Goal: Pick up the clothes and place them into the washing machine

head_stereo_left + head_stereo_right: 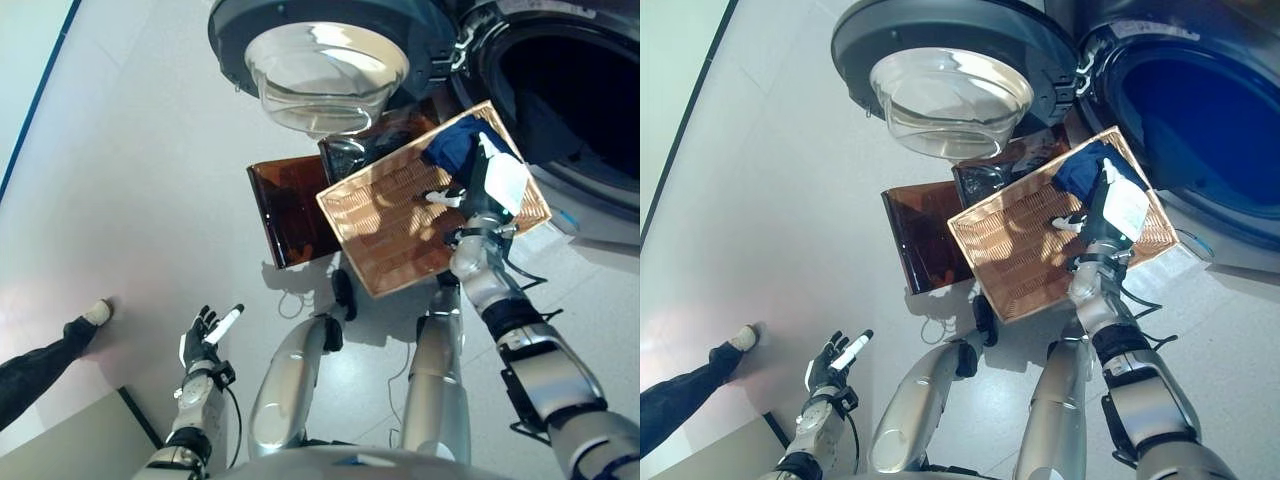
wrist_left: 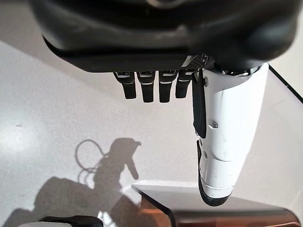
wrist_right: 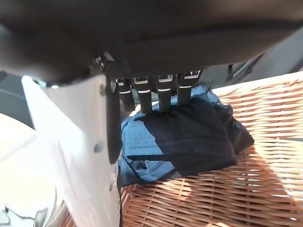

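A dark blue garment [image 1: 452, 143] lies bunched in the far corner of a flat wicker basket [image 1: 385, 235] on the floor, just in front of the washing machine's open drum [image 1: 570, 95]. My right hand [image 1: 478, 195] reaches over the basket beside the garment. Seen from the right wrist, its fingers [image 3: 161, 97] are straight and point down at the blue cloth [image 3: 189, 137], holding nothing. Whether they touch it I cannot tell. My left hand [image 1: 200, 345] hangs low on the left over bare floor, with its fingers [image 2: 151, 87] straight and empty.
The washer's round door [image 1: 325, 60] with its glass bowl stands swung open to the left of the drum. A brown translucent box [image 1: 290, 210] sits against the basket's left side. A person's leg and shoe [image 1: 60, 345] show at the left edge. A grey panel [image 1: 70, 445] fills the lower left corner.
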{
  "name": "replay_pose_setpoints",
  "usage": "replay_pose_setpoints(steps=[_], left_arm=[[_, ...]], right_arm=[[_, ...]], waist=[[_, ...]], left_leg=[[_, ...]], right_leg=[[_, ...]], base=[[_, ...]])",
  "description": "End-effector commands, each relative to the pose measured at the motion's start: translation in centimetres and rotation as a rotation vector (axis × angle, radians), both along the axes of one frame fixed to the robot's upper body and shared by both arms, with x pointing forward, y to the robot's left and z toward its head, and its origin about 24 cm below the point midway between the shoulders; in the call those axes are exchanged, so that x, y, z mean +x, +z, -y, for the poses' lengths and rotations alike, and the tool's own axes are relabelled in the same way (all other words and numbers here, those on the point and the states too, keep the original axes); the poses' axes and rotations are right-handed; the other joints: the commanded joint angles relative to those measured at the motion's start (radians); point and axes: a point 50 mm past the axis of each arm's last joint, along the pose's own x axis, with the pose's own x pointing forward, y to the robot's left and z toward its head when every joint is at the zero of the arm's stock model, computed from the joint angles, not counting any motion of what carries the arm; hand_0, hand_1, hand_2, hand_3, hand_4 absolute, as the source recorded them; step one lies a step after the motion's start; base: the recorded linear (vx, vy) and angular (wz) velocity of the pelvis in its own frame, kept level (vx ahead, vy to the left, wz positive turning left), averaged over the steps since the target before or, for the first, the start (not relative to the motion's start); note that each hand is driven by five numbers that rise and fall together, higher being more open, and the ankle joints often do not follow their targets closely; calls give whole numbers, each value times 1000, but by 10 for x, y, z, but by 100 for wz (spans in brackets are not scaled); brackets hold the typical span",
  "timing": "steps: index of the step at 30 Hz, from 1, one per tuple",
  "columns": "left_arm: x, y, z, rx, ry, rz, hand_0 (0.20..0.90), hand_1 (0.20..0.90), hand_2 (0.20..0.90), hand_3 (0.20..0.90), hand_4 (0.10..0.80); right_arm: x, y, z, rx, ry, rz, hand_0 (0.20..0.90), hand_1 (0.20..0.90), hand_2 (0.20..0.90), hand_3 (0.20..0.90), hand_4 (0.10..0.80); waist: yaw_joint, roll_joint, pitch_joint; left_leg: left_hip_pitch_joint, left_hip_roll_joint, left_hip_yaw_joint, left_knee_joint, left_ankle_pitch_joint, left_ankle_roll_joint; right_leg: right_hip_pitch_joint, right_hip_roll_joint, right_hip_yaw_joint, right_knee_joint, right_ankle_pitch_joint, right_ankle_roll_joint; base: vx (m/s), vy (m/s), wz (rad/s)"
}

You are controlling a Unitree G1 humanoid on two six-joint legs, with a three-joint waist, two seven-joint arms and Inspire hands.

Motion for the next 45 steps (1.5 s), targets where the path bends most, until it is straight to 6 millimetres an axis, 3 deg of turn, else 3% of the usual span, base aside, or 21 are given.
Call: replay_pose_setpoints(steps=[1, 7, 10, 22, 29, 35, 36, 37, 38, 39, 45], left_arm=[[-6, 13, -41, 100, 112, 56, 900, 900, 900, 900, 800], [-3, 18, -41, 93, 115, 96, 900, 900, 900, 900, 800], [-6, 17, -44, 101, 122, 84, 900, 900, 900, 900, 800], [-10, 13, -51, 114, 154, 45, 900, 900, 900, 900, 800], [-12, 13, -57, 120, 168, 30, 900, 900, 900, 900, 800], [-10, 18, -65, 131, 181, 53, 900, 900, 900, 900, 800], [-9, 18, -65, 130, 181, 53, 900, 900, 900, 900, 800], [-10, 19, -67, 131, 183, 58, 900, 900, 900, 900, 800], [-9, 19, -67, 130, 183, 58, 900, 900, 900, 900, 800], [-10, 19, -69, 128, 188, 60, 900, 900, 900, 900, 800], [-7, 23, -72, 128, 199, 82, 900, 900, 900, 900, 800]], right_arm=[[15, 40, -19, -54, 61, 149, 900, 900, 900, 900, 800], [17, 53, -9, -53, 13, 183, 900, 900, 900, 900, 800], [17, 62, 6, -20, -60, 218, 900, 900, 900, 900, 800], [17, 63, 34, 79, -235, 216, 900, 900, 900, 900, 800], [22, 78, 41, 72, -257, 207, 900, 900, 900, 900, 800], [27, 106, 48, 0, -252, 205, 900, 900, 900, 900, 800], [27, 107, 48, 0, -252, 205, 661, 661, 661, 661, 629], [28, 115, 51, -16, -256, 209, 494, 494, 494, 494, 510], [28, 115, 51, -17, -256, 209, 392, 392, 392, 392, 437], [28, 122, 54, -35, -263, 205, 200, 200, 200, 200, 300], [28, 136, 54, -89, -257, 216, 200, 200, 200, 200, 300]], waist=[[21, 36, -30], [24, 48, -3], [27, 53, 8], [38, 47, -20], [47, 47, -20], [48, 49, 8], [47, 49, 9], [47, 49, 16], [46, 50, 16], [46, 48, 22], [47, 45, 33]], left_leg=[[-46, 10, -28, -93, 126, -62], [-66, 5, -31, -96, 137, -63], [-79, 2, -32, -95, 141, -64], [-104, 5, -30, -96, 138, -62], [-111, 4, -33, -104, 142, -63], [-125, 0, -42, -108, 153, -64], [-125, -1, -42, -108, 153, -64], [-132, -2, -45, -108, 156, -65], [-132, -2, -45, -107, 156, -65], [-142, -3, -46, -103, 156, -65], [-165, -5, -51, -98, 159, -64]], right_leg=[[14, 35, -44, 36, -35, -87], [-1, 27, -46, 36, -26, -87], [-11, 24, -47, 40, -24, -86], [-50, 27, -42, 57, -28, -89], [-58, 23, -44, 52, -25, -89], [-65, 21, -49, 52, -19, -89], [-65, 21, -49, 52, -19, -89], [-70, 21, -50, 54, -18, -88], [-70, 21, -50, 54, -18, -88], [-80, 19, -50, 61, -17, -89], [-101, 20, -46, 68, -13, -89]], base=[[-32, 11, 3], [-13, 11, 7], [-12, 7, 10], [8, 19, 5], [0, 0, 0], [-15, -20, 4], [-15, -4, 4], [0, 0, 0], [-27, -5, 5], [-24, 4, 9], [-20, 7, 10]])
